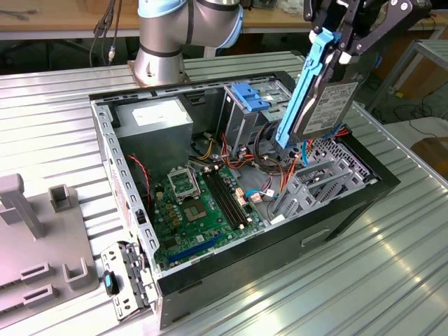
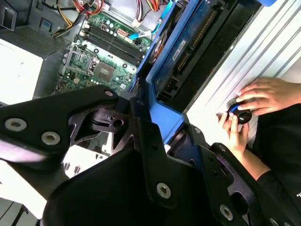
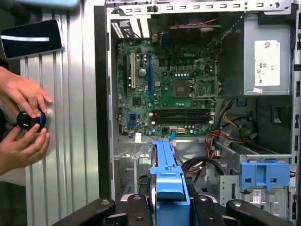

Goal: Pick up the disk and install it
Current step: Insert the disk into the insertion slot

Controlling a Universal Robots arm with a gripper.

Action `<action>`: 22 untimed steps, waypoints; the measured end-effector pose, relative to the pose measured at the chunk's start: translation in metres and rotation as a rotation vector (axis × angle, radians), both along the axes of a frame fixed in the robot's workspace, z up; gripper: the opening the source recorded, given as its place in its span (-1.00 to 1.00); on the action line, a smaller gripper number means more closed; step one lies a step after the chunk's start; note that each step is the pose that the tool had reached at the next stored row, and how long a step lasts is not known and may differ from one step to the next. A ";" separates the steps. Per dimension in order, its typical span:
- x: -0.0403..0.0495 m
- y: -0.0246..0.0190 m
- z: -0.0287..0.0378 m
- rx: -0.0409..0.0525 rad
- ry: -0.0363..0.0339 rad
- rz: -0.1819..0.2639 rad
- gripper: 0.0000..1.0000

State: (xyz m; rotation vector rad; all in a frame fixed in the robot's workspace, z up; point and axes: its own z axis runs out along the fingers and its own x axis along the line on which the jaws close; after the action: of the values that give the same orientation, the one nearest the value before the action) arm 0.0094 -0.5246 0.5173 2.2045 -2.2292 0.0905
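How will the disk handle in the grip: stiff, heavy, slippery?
Probably stiff: the disk is a metal slab in a blue rail, hanging tilted from the gripper without sagging. Likely heavy for its size. Held at its top end, it could pivot or slip.

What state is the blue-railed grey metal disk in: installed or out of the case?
Out. The blue-railed grey metal disk hangs tilted above the open black computer case, clamped by the gripper.

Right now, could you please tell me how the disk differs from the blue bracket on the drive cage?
The disk hangs steeply tilted in the gripper; the blue bracket sits atop the drive cage. The disk is grey metal framed in blue; the blue bracket is all blue. Both have bright blue plastic.
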 end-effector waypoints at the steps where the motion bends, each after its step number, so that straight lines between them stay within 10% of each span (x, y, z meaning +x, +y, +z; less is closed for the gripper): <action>1: 0.0060 -0.0076 -0.0049 0.0070 0.0000 -0.001 -0.25; 16: 0.0413 -0.0212 -0.0298 0.0119 0.0000 -0.021 -0.25; 22: 0.0419 -0.0288 -0.0398 0.0118 -0.0001 -0.037 -0.25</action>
State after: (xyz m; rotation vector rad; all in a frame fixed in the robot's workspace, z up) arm 0.0513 -0.5534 0.4775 2.1680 -2.2754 0.0774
